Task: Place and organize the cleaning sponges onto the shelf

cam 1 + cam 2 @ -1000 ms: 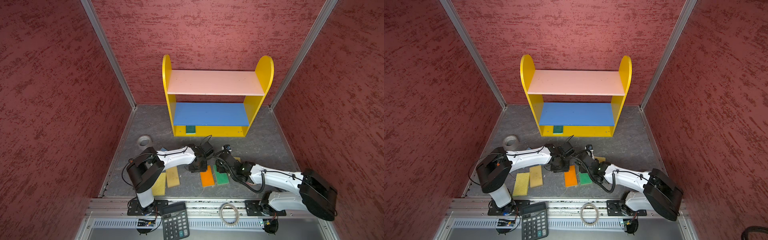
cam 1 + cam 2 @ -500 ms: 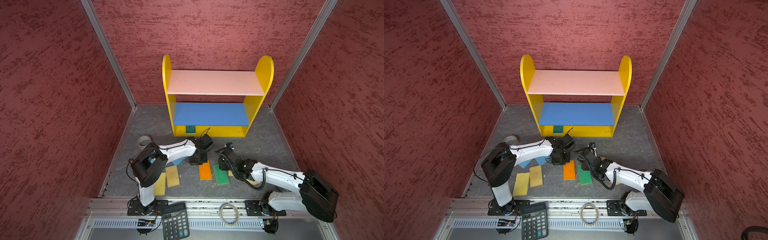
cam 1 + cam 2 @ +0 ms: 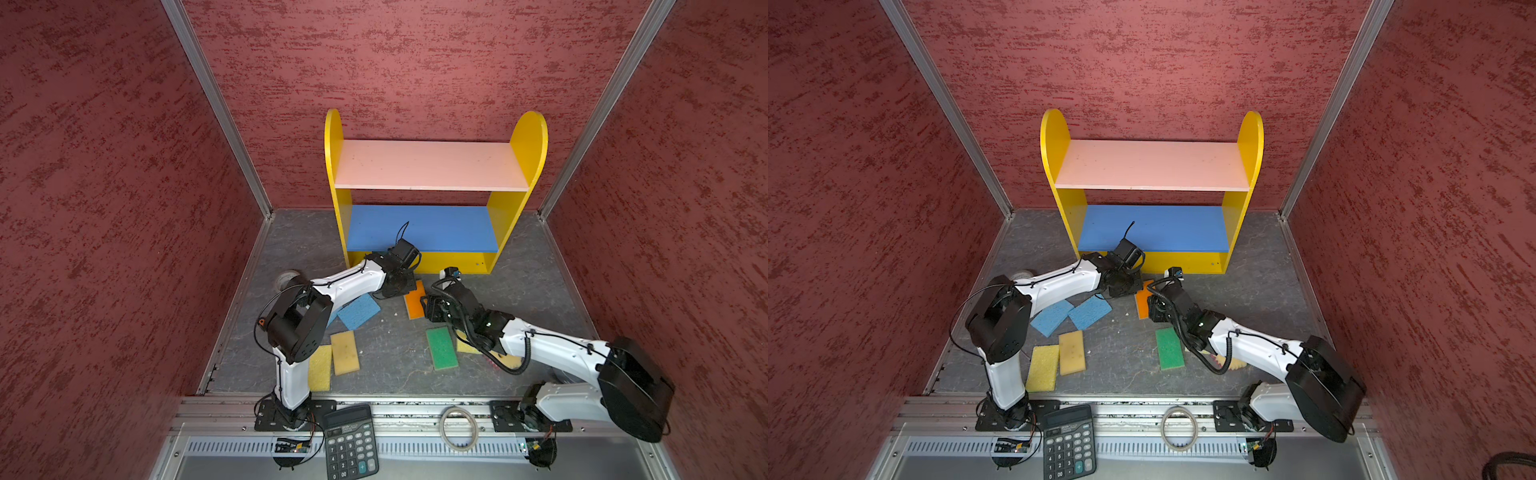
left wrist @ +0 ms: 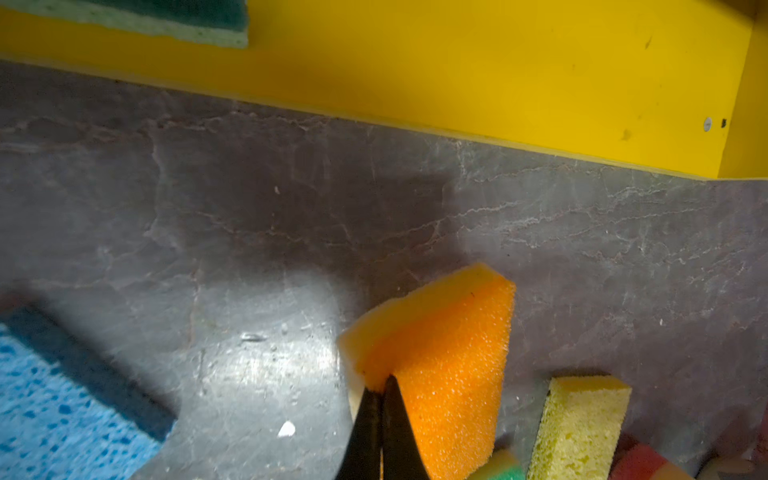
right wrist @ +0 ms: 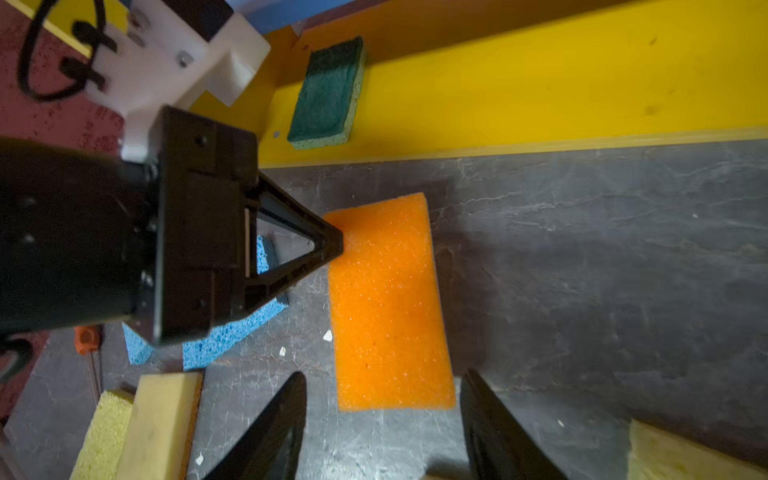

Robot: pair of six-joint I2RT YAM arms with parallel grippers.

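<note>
The left gripper (image 4: 380, 388) is pinched shut on an edge of the orange-topped sponge (image 5: 390, 307), just in front of the shelf (image 3: 457, 262). The right gripper (image 5: 384, 376) stands open and empty at that sponge's end farther from the shelf. 1 green-topped sponge (image 5: 326, 95) sits on the shelf's bottom board.

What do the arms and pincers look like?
Matching pair. The left arm and right arm have white shells, bulky black joint housings and thin black cables looped outside. The left pincer and right pincer are black, with triangular fingers tapering to points; the left's show an open truss frame.
</note>
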